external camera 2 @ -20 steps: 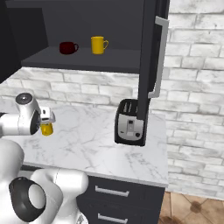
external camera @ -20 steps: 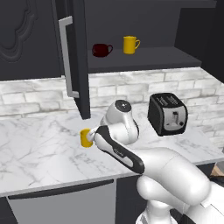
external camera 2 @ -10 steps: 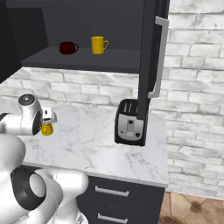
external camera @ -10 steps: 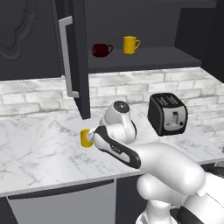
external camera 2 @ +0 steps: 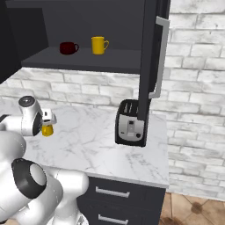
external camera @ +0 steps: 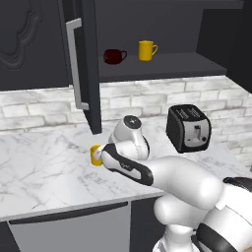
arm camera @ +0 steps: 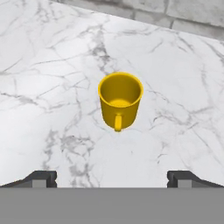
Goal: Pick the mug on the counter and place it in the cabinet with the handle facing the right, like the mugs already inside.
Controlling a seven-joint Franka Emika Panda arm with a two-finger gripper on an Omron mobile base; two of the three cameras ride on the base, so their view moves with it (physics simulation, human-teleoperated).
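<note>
White marble surface [external camera: 44,167] under a dark open cabinet [external camera: 162,66], where a dark red mug [external camera: 113,56] and a bright yellow mug [external camera: 146,50] sit on the shelf. My pincer [arm camera: 112,178] hangs spread wide above the golden-yellow mug [arm camera: 120,100], gripping nothing. That mug stands upright on the marble, its handle [arm camera: 117,122] turned toward my hand camera.

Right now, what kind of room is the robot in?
It looks like a kitchen. There is a marble counter with a black toaster on it, a brick wall behind, and a dark cabinet holding two mugs.
</note>
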